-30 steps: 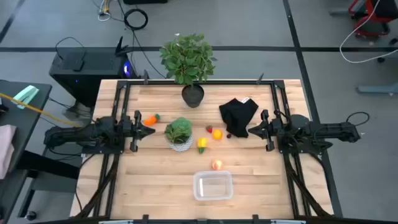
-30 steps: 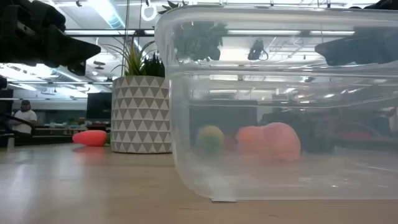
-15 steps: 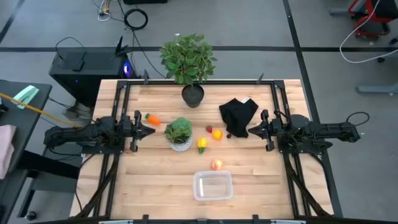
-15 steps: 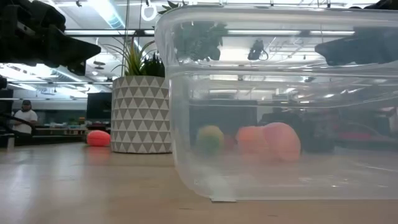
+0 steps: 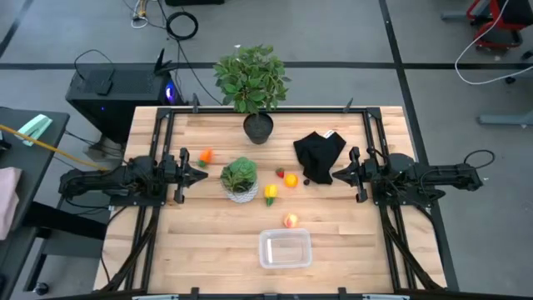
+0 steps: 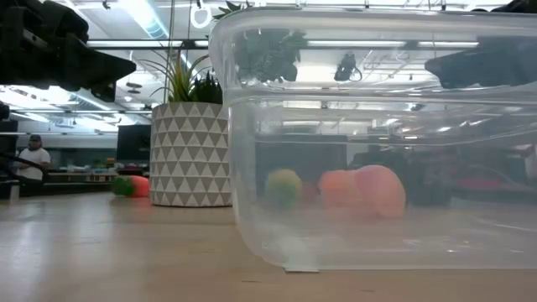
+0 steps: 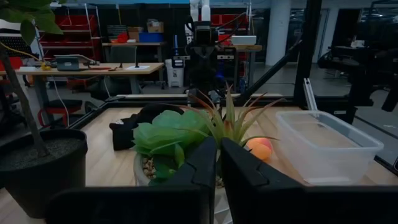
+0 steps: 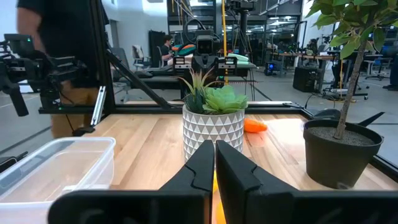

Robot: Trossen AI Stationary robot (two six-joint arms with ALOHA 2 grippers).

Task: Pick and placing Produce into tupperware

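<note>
The orange carrot lies on the table left of the white-potted succulent; it also shows in the low view and the right wrist view. The red strawberry, orange ball, yellow piece and peach piece lie loose on the table. The clear tupperware stands near the front edge. My left gripper hovers shut just near of the carrot. My right gripper is shut beside the black cloth.
A tall green plant in a black pot stands at the far middle. Black rails run along the table's left and right sides. In the low view the tupperware fills the foreground, with the peach piece behind it.
The carrot has turned about on the table with no gripper on it: its green top, which pointed toward the table's right, now points toward the left, and it has shifted a little toward the succulent pot. Both arms have kept still.
</note>
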